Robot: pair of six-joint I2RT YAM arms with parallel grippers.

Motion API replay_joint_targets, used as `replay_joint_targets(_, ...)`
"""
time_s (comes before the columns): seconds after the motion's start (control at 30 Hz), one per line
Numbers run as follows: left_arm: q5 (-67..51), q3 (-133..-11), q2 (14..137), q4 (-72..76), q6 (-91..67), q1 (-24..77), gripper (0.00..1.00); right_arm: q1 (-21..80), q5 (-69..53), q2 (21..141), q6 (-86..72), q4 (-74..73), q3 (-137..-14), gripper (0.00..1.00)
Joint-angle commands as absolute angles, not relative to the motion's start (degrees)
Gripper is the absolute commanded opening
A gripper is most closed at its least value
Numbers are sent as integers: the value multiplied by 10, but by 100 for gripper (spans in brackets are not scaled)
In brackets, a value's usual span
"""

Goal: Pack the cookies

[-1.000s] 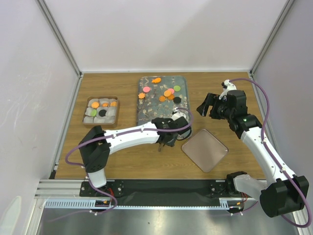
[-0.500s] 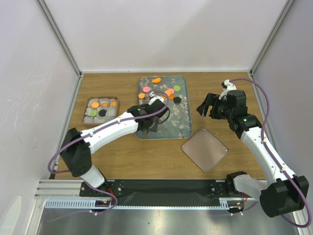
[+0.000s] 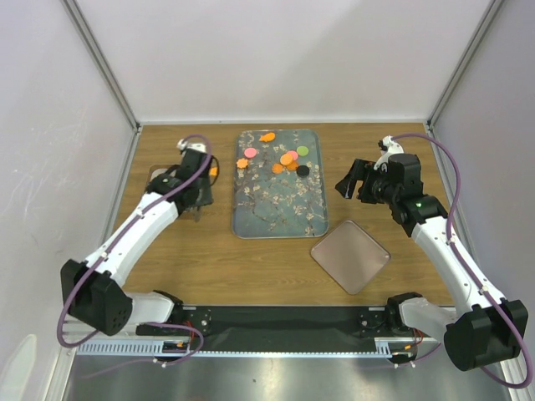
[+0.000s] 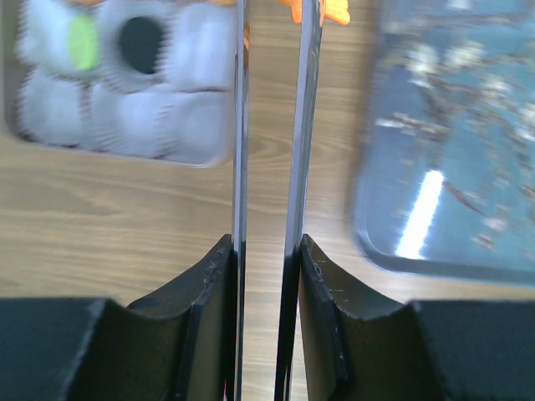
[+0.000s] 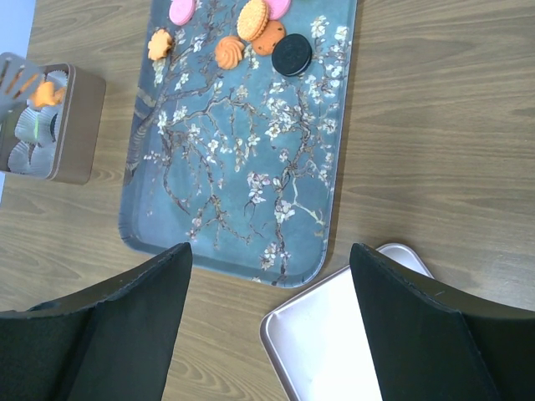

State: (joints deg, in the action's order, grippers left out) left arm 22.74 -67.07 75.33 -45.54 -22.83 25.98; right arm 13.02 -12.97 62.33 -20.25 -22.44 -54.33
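left gripper is nearly closed, pinching an orange cookie at frame top between the cup box and floral tray; right gripper gapes wide, empty; other cookies sit on the tray's upper end

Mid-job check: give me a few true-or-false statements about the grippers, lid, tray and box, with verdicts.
1. The right gripper is open and empty. True.
2. The square lid lies on the tray. False: it lies on the table, beside the tray.
3. A black cookie is on the tray. True.
4. The box is empty. False: a green cookie sits in it.
5. The left gripper pinches an orange cookie. True.
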Motion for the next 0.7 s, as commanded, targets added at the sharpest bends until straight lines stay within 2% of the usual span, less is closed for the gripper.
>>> replay_joint_targets(0.0, 208, -643, 720, -433, -198, 199, 36, 133, -137, 613, -197, -214, -549, 83)
replay_joint_targets(0.27, 194, -614, 700, -415, -170, 99, 37, 135, -141, 614, -197, -212, -549, 83)
replay_joint_targets(0.67, 204, -599, 732, -397, -163, 91, 36, 137, -136, 613, -196, -214, -549, 83)
